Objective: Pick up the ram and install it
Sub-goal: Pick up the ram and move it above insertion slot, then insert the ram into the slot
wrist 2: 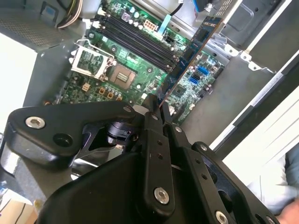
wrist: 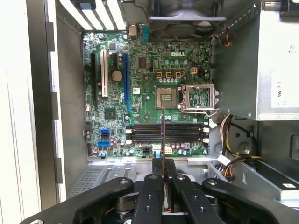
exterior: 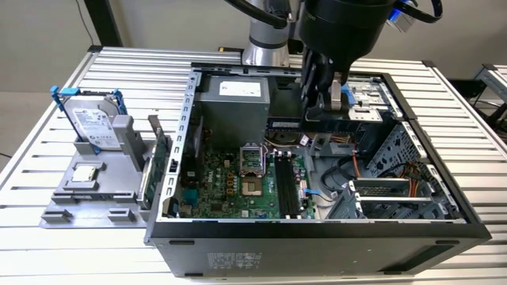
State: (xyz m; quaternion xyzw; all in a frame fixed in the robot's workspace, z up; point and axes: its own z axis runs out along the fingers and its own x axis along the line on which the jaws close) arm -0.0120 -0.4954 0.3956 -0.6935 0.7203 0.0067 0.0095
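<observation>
- Gripper (exterior: 325, 116) hangs over the open computer case (exterior: 317, 228) on the worktop (exterior: 119, 249), toward its far edge.
- Fingers (wrist 2: 152, 121) are clamped on the ram (exterior: 285, 123), which is in the air and not seated.
- In the first wrist view the ram (wrist: 162, 135) shows edge-on, crossing the black memory slots (wrist: 166, 133) rather than running along them.
- Step, as I judge it: carry done, install pending.
- Seating likely calls for turning the stick parallel to a slot, then an even press straight down.

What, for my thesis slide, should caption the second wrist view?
End effector shut on the ram, held over the motherboard and its black slots.
</observation>
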